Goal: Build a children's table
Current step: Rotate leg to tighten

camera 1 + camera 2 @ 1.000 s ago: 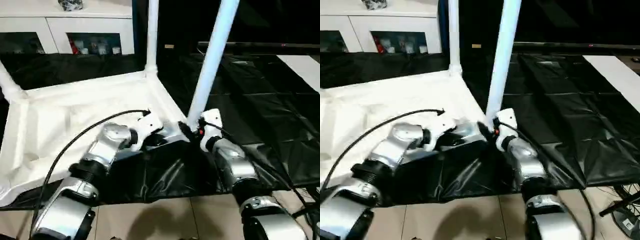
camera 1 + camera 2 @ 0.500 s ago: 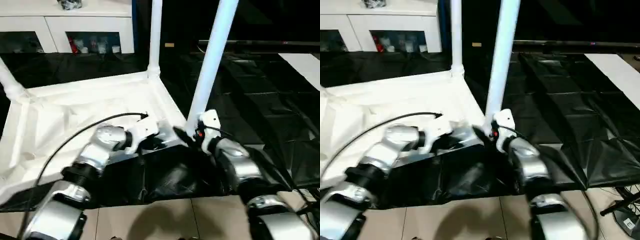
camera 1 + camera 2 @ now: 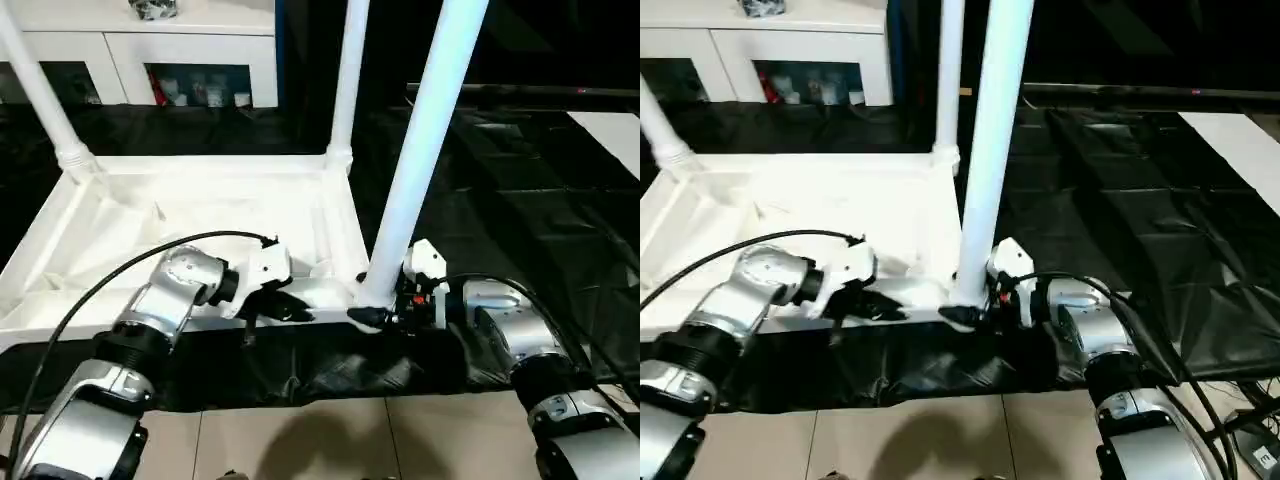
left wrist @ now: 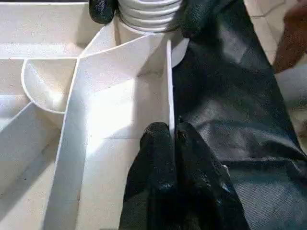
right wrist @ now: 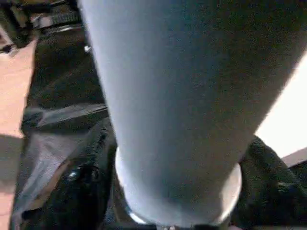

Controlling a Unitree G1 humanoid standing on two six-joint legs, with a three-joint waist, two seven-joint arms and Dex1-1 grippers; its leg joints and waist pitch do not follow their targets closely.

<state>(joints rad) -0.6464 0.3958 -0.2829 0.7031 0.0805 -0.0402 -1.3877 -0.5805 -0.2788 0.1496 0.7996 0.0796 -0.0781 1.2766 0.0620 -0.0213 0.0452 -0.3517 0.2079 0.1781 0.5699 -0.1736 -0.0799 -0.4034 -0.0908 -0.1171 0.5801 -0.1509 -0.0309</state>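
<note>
The white table top point(image 3: 200, 210) lies upside down on the black cloth, ribs facing up. Three white legs stand in its corner sockets: far left point(image 3: 40, 90), far right point(image 3: 347, 80) and near right point(image 3: 425, 150). My left gripper point(image 3: 268, 312) is shut on the thin near rim point(image 4: 169, 96) of the top, a short way from the near right corner. My right gripper point(image 3: 372, 312) is shut around the base of the near right leg, with one black finger point(image 5: 81, 187) on each side of the tube just above its ribbed collar point(image 4: 146, 7).
The large black-draped table point(image 3: 520, 190) stretches away to the right and behind. A white glass-door cabinet point(image 3: 150, 50) stands at the back left. The tiled floor point(image 3: 300, 440) shows below the table's near edge. A black cable point(image 3: 120, 270) arcs over my left forearm.
The table top has turned and now lies squarer to me. My right forearm has moved to the right beside the near leg, and my left gripper has slid onto the near rim.
</note>
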